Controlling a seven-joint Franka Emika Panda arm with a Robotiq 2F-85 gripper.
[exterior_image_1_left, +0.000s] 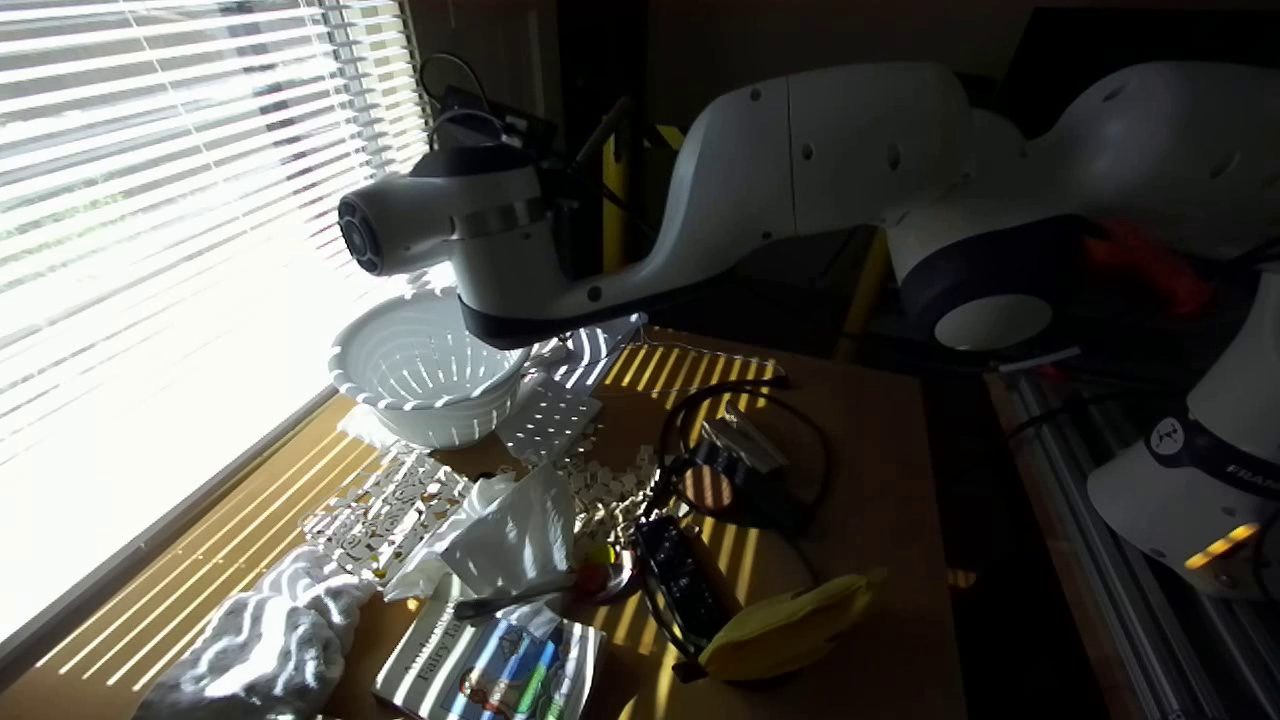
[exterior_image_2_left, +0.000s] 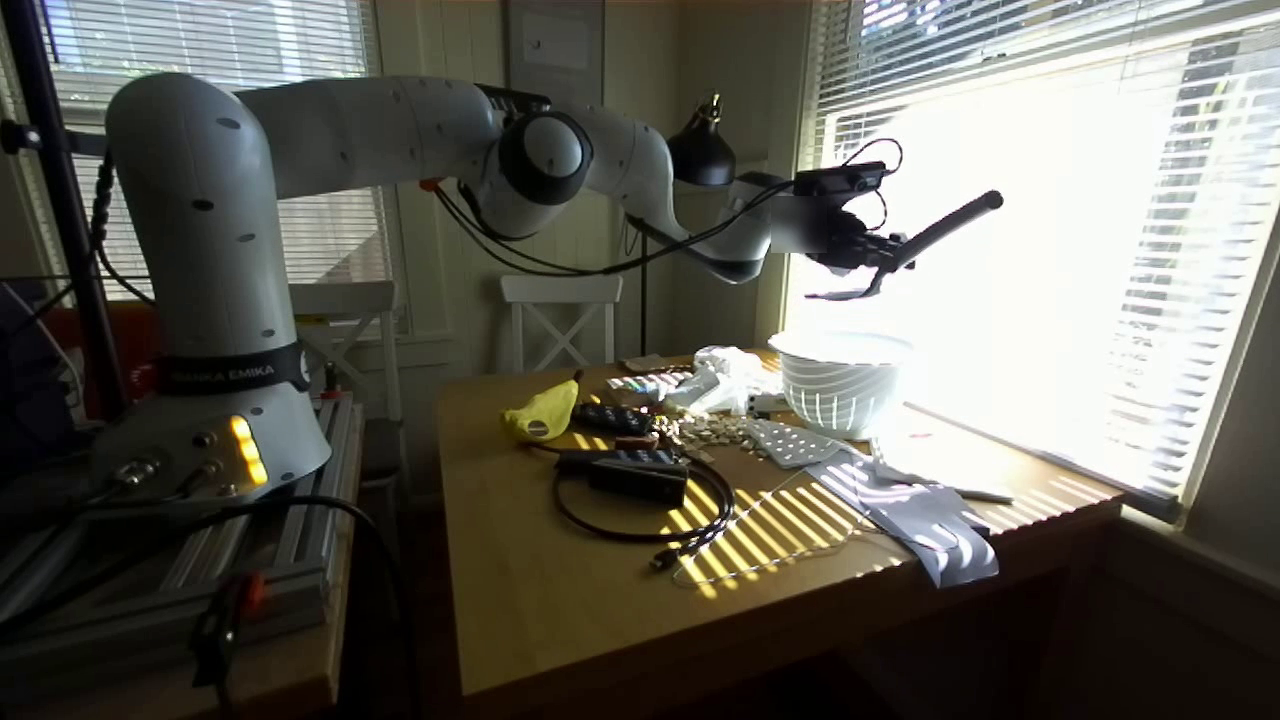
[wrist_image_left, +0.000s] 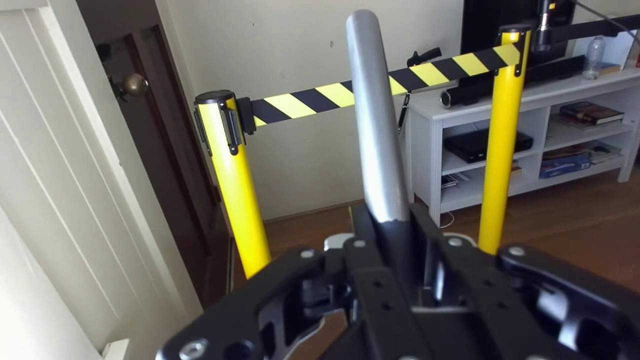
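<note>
My gripper (wrist_image_left: 392, 222) is shut on a rod-like handle (wrist_image_left: 376, 115), grey and shiny in the wrist view, dark between the fingers. In an exterior view the gripper (exterior_image_2_left: 888, 252) holds this dark handle (exterior_image_2_left: 948, 228) tilted, its free end up toward the window. A thin dark piece extends below the fingers; its shape is unclear. The gripper is above a pale slotted bowl (exterior_image_2_left: 840, 390), apart from it. The bowl also shows in another exterior view (exterior_image_1_left: 450, 425), where the arm's wrist hides the gripper.
On the wooden table (exterior_image_2_left: 540, 600) are a yellow banana-like object (exterior_image_2_left: 545, 412), a black device with looped cable (exterior_image_2_left: 640, 480), small pale pieces, crumpled white plastic, a grey cloth (exterior_image_2_left: 910, 520) and a book (exterior_image_1_left: 490, 660). A bright window with blinds (exterior_image_1_left: 200, 150) borders the table.
</note>
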